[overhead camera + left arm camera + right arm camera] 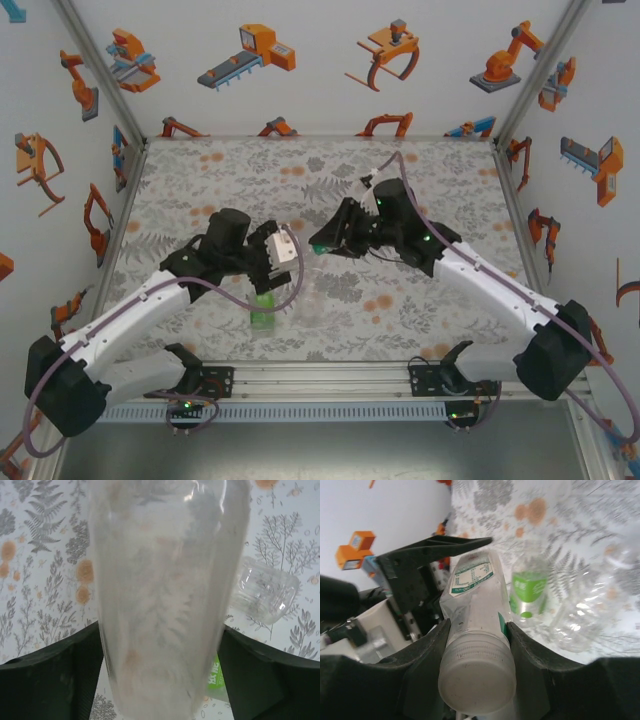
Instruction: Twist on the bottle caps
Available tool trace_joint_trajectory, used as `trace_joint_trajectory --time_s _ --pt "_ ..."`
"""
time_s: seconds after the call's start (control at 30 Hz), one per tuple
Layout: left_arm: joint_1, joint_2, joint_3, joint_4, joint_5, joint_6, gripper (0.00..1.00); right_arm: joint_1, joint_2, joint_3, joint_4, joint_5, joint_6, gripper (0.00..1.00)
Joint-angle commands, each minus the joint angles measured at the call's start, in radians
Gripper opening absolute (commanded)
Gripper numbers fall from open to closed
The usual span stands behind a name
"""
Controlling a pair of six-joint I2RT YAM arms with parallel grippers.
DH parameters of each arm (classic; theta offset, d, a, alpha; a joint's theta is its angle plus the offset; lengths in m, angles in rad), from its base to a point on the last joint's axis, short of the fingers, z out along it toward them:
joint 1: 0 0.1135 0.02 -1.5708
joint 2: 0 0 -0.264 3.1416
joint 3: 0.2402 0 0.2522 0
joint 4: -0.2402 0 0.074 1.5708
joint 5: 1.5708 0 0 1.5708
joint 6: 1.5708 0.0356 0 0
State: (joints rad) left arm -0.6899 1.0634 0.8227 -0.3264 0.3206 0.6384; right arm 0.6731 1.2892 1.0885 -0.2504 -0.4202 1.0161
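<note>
Cap comes first: we see a whitish round plastic screw cap (477, 677) sitting on the neck of a tall clear plastic bottle with a green neck band and a printed label (472, 595). The bottle lies roughly level in the air between the two arms, above the mat. Whether the cap is threaded fully home we cannot tell.

The right gripper (477, 630) has its two dark fingers pressed against either side of the neck just behind the cap, narrowed to that width and holding the bottle there. At the other end, the left gripper (160, 630) straddles the bottle's body. Its fingers (50, 680) sit right at the walls, but we cannot tell whether they are squeezing or merely lying alongside.

We judge the bottle empty and very light. Its thin walls would dent under a hard pinch, and its smooth skin could spin in the pads. The stiffest places to hold look like the neck ring and the base. The cap is small, and we would take it squarely across its rim with modest force.

Below, on the fern-printed mat (420, 180), a short green-labelled bottle (527, 592) lies on its side. A plain clear bottle (265, 592) lies on its side just beside it.
</note>
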Motion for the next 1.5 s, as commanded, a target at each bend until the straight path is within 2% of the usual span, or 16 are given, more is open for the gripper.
trace_joint_trajectory --time_s 0.0,0.13,0.2,0.33,0.47,0.63,0.7,0.8,0.9,0.97,1.17,1.37,1.47 --pt "0.021 -0.048 -0.007 0.07 -0.018 -0.076 0.85 -0.043 0.042 0.142 -0.263 0.103 -0.218 0.28" --pt "0.069 -0.065 -0.003 0.105 0.01 -0.155 0.87 -0.098 0.136 0.332 -0.468 0.227 -0.406 0.27" --pt "0.098 -0.062 0.008 0.114 0.031 -0.205 0.88 -0.115 0.218 0.461 -0.583 0.344 -0.515 0.26" --pt "0.154 -0.034 0.07 0.082 0.024 -0.33 0.88 -0.156 0.406 0.687 -0.727 0.453 -0.657 0.25" --pt "0.217 -0.001 0.143 0.0 0.022 -0.42 0.88 -0.199 0.576 0.855 -0.768 0.503 -0.751 0.25" --pt "0.238 -0.038 0.109 0.059 0.004 -0.453 0.9 -0.256 0.762 1.042 -0.814 0.526 -0.817 0.24" --pt "0.243 -0.046 0.104 0.067 0.011 -0.477 0.94 -0.274 0.84 1.123 -0.847 0.536 -0.838 0.24" --pt "0.247 -0.036 0.116 0.054 0.041 -0.515 0.98 -0.28 0.896 1.196 -0.867 0.558 -0.856 0.24" --pt "0.249 -0.012 0.13 0.048 0.102 -0.52 0.98 -0.287 0.915 1.2 -0.844 0.552 -0.859 0.24" --pt "0.25 -0.011 0.126 0.056 0.097 -0.506 0.99 -0.294 0.924 1.197 -0.843 0.543 -0.854 0.24" --pt "0.25 -0.06 0.075 0.105 0.0 -0.486 0.97 -0.3 0.918 1.163 -0.828 0.534 -0.834 0.47" --pt "0.25 -0.087 0.029 0.192 -0.027 -0.529 0.97 -0.299 0.892 1.198 -0.829 0.526 -0.824 0.63" --pt "0.252 -0.091 0.021 0.208 -0.01 -0.546 0.97 -0.3 0.886 1.254 -0.857 0.529 -0.826 0.68"
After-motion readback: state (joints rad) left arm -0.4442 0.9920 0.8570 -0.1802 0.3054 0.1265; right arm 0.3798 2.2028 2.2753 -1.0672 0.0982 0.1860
